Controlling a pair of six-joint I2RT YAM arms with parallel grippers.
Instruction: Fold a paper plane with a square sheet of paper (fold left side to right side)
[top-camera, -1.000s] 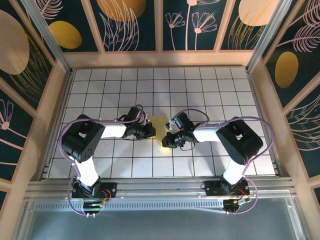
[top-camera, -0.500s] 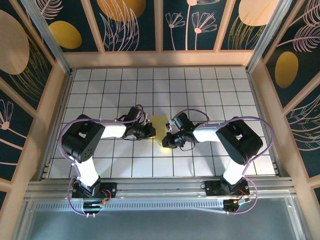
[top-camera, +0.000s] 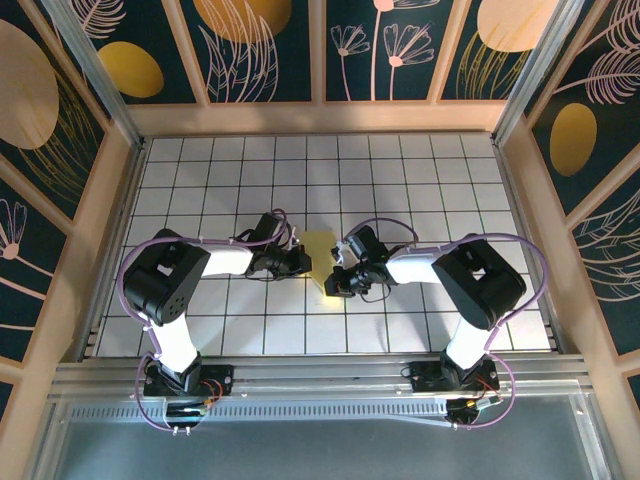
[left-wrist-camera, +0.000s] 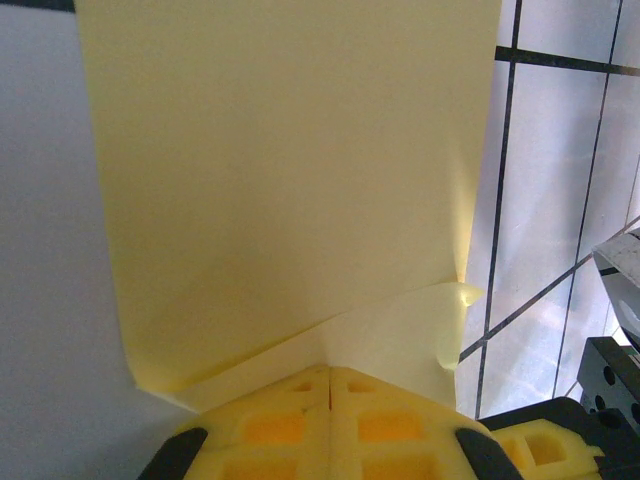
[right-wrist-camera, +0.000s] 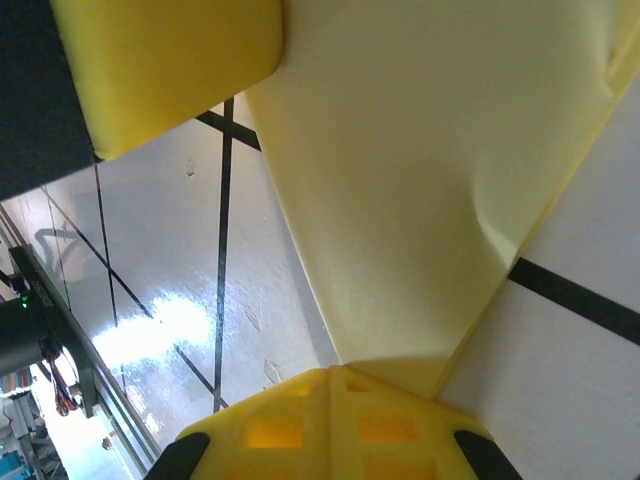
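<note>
Nothing has shifted since the earlier frame. Left gripper (top-camera: 304, 262) jaws are closed, pinching an edge of the square sheet of paper (top-camera: 318, 248). Right gripper (top-camera: 333, 283) jaws are closed on a corner, and the sheet spans between both.

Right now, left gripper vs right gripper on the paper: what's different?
Left gripper points in from the left and meets the paper along its left edge; right gripper points in from the right and meets its near tip. Ahead of the left gripper the paper spreads wide, with a folded flap; at the right gripper it narrows to a corner. Shared: both shut and touching the paper; pinched or pressed, cannot tell.
</note>
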